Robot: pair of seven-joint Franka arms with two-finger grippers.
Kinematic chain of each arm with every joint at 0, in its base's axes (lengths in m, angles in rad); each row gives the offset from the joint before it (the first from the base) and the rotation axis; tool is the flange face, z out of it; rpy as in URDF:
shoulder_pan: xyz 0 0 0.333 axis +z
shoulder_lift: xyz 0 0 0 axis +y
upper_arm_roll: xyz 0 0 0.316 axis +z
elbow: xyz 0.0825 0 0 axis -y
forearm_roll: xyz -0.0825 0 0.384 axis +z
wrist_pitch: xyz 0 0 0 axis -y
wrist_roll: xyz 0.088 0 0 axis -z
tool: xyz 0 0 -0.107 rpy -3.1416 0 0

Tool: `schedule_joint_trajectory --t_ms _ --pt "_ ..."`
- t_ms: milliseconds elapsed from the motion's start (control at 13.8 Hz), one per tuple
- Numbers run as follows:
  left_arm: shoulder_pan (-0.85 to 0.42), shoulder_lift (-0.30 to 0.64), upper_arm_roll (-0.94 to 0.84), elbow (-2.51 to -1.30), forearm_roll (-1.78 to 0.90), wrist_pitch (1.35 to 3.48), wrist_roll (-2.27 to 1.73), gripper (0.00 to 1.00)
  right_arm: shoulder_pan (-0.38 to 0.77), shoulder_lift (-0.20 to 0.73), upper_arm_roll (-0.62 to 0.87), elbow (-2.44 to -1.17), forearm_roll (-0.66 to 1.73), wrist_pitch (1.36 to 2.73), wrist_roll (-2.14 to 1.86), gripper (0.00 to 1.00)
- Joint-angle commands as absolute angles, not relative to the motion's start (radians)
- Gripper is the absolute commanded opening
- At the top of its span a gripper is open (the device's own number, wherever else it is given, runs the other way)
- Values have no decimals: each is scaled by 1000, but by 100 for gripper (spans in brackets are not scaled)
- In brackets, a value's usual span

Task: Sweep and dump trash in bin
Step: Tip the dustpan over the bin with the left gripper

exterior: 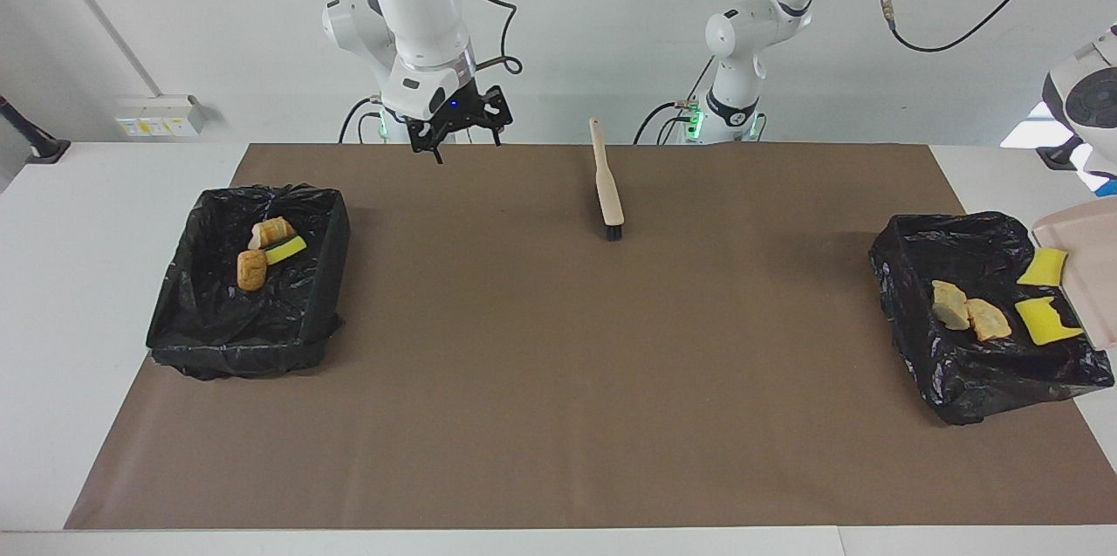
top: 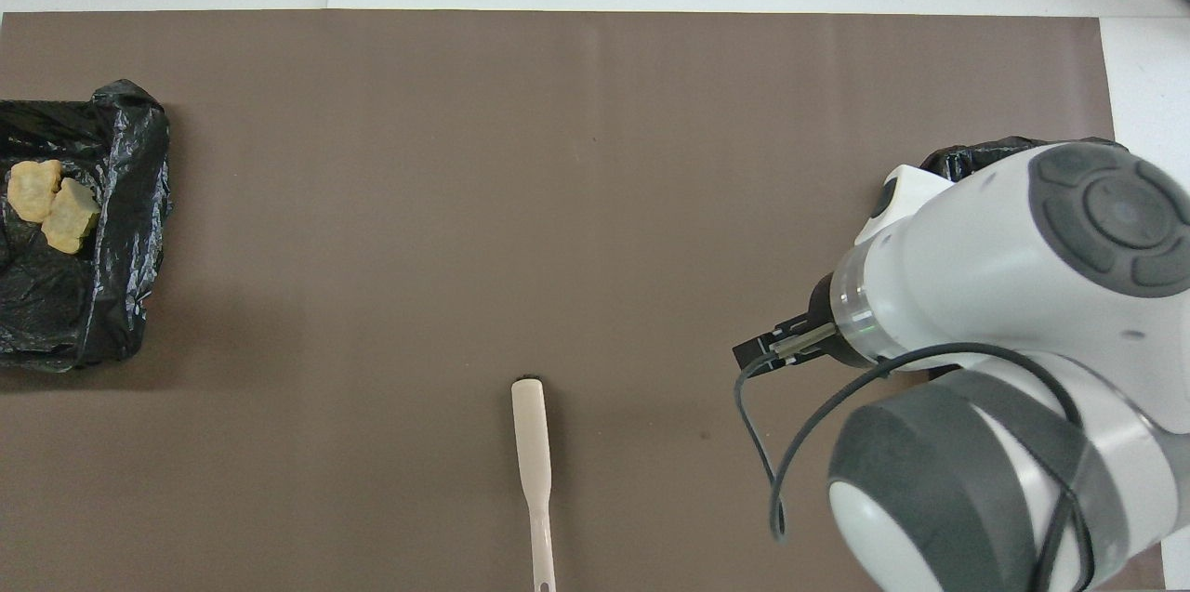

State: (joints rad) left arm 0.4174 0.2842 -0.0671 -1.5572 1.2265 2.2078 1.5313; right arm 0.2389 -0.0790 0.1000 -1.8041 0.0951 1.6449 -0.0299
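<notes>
Three scraps (exterior: 266,249) lie in the right arm's bin (exterior: 188,312); right gripper (exterior: 455,126) hangs released over the mat (exterior: 558,381) edge; brush (exterior: 609,189) points handle toward robots; left gripper, unseen, clenches the pan (exterior: 1095,268), tilted over the left arm's bin (exterior: 977,381), sponges (exterior: 1045,322) just below its lip

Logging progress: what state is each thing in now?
Beige plastic dustpan: raised, tipped steeply over black-lined bin at left arm's end.
Two yellow sponge pieces: off the dustpan, at that bin.
Two tan bread-like lumps: lying in that bin.
Beige hand brush: flat on mat, unheld.
Right tool: open, empty, above mat.
Black-lined bin at right arm's end: holds three scraps.
</notes>
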Motion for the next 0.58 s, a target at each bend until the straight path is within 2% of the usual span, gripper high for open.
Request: schedule_joint_trajectory --t_ms 0,218,363,508 --pt "399 230 -55 -1618 1275 2212 1482 0 135 -63 114 -1769 77 1631 -167 100" --pt "396 199 -64 -1611 1232 2230 1476 0 26 -63 114 -1758 74 1631 -179 100" --pt "387 181 -67 -1605 1064 2229 1476 0 -43 -63 114 -1758 74 1634 -179 100" --pt "319 170 -75 -1608 938 2189 1474 0 -93 -61 114 -1758 58 1635 -176 100"
